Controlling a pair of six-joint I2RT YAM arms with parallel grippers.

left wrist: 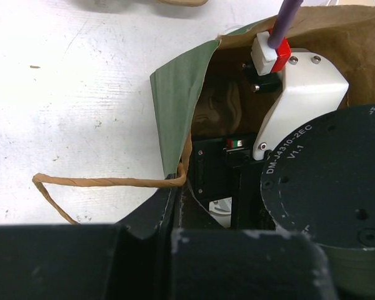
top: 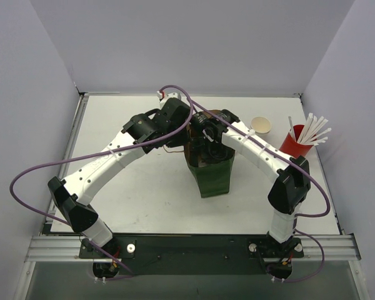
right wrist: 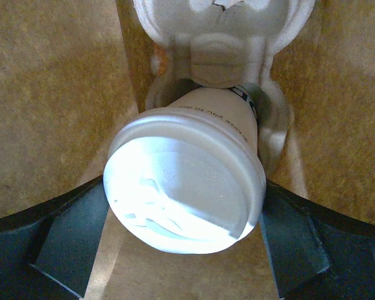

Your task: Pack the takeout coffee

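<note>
- Green paper bag (top: pixel 212 175): mouth pinched open by closed left gripper (left wrist: pixel 175 215).
- Lidded coffee cup (right wrist: pixel 186 178): between wide right gripper (right wrist: pixel 186 240) jaws; grip uncertain; lower upright into carrier (right wrist: pixel 222 37).
</note>
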